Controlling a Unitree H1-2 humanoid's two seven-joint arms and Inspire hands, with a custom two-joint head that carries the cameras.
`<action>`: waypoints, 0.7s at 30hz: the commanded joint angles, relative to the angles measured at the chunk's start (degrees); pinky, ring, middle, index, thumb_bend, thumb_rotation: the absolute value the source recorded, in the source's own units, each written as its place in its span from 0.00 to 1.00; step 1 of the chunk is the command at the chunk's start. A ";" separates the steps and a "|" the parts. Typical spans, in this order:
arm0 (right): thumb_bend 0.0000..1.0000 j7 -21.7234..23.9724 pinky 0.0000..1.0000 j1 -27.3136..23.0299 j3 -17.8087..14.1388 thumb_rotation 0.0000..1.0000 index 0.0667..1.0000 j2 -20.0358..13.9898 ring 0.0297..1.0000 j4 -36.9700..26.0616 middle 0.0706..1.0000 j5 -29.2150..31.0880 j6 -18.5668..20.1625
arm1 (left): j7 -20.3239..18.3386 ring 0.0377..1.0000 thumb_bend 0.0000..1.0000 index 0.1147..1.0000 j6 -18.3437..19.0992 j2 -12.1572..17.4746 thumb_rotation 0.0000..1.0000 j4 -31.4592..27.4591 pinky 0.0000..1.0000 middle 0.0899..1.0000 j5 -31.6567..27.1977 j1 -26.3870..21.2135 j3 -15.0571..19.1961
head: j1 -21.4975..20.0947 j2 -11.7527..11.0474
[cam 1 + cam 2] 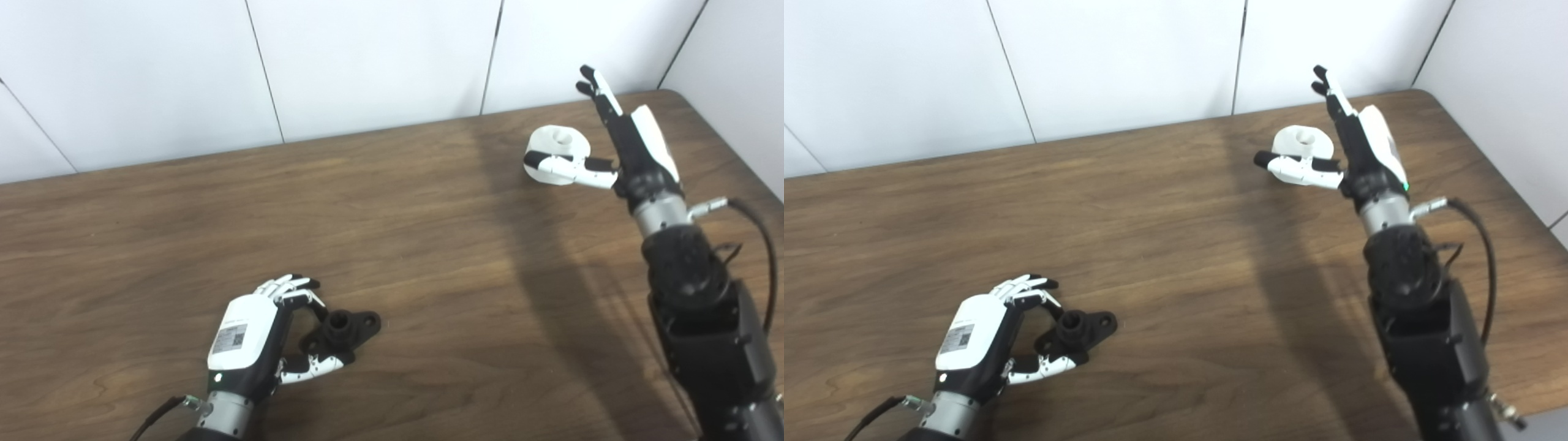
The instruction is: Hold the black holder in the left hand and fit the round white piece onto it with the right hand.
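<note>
The black holder [348,328] lies on the wooden table [429,257] near the front left, a short tube standing up from a flat base with holes. My left hand [246,343] is curled round its left end, fingers on the far side and thumb against the near edge, and looks closed on it. At the far right the round white piece [558,143] sits on the table. My right hand [640,144] stands just to the right of it with straight, spread fingers pointing at the wall. Its thumb reaches left across the front of the piece. That hand holds nothing.
White wall panels [367,61] run along the table's back edge and right side. The table's rounded far right corner [680,95] is close behind the right hand. A black cable [765,245] loops off the right forearm.
</note>
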 commanded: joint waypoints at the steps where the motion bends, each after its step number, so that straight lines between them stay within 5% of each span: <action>1: 0.78 1.93 0.97 -3.05 -0.26 0.43 0.95 -2.98 1.00 0.11 0.96 -2.39 0.18 | -3.19 0.85 0.52 0.42 0.98 0.91 0.05 2.88 0.84 0.76 0.15 1.41 -0.98 | -0.44 -0.01; 10: 0.93 16.61 0.97 -10.07 -0.99 0.33 0.92 -9.44 1.00 6.65 0.97 -10.65 0.24 | -2.98 0.85 0.52 0.42 0.65 1.14 0.05 3.14 0.85 0.76 -0.22 1.36 -0.79 | -1.11 -0.44; 21: 0.96 25.22 0.95 -15.83 -0.36 0.25 0.92 -12.30 1.00 15.45 0.97 -16.26 0.23 | -2.13 0.85 0.52 0.42 0.53 0.86 0.05 4.24 0.84 0.76 -0.10 1.24 -1.03 | -0.79 -1.38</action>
